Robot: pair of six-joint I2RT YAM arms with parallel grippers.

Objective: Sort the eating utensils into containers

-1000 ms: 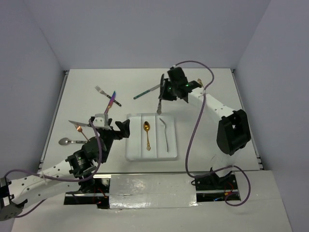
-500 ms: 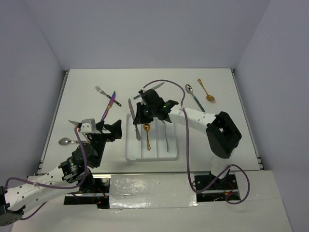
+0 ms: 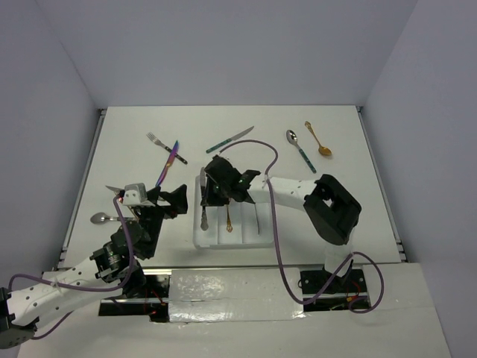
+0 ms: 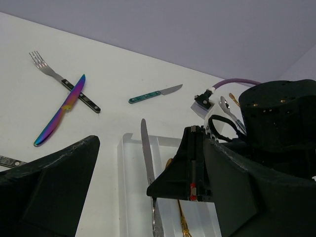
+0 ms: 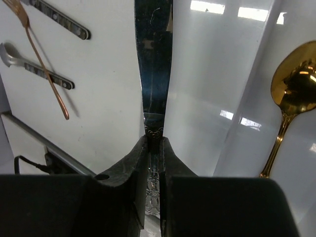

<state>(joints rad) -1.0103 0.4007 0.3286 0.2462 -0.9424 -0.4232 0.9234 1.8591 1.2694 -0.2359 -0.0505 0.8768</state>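
My right gripper (image 3: 214, 191) is shut on the handle of a silver knife (image 3: 203, 203) and holds it over the left compartment of the white tray (image 3: 266, 240). In the right wrist view the fingers (image 5: 136, 163) pinch the patterned handle, and the blade (image 5: 154, 74) runs along the tray's left wall (image 5: 217, 98). A gold spoon (image 3: 227, 215) lies in the middle compartment and a silver fork (image 3: 256, 212) in the right one. My left gripper (image 3: 168, 202) is open and empty just left of the tray; its view shows the knife (image 4: 147, 158) too.
Loose on the table: a black-handled fork (image 3: 155, 140) crossed with an iridescent knife (image 3: 171, 158), a teal-handled knife (image 3: 229, 139), a teal-handled spoon (image 3: 298, 148), a gold spoon (image 3: 319, 140), and a silver spoon (image 3: 100, 218), a copper fork (image 3: 123, 200) and a knife (image 3: 114, 189) at the left.
My right gripper carried the silver knife from the table's back middle forward and left, down to the tray's left compartment. My left arm drew back slightly, then stayed still.
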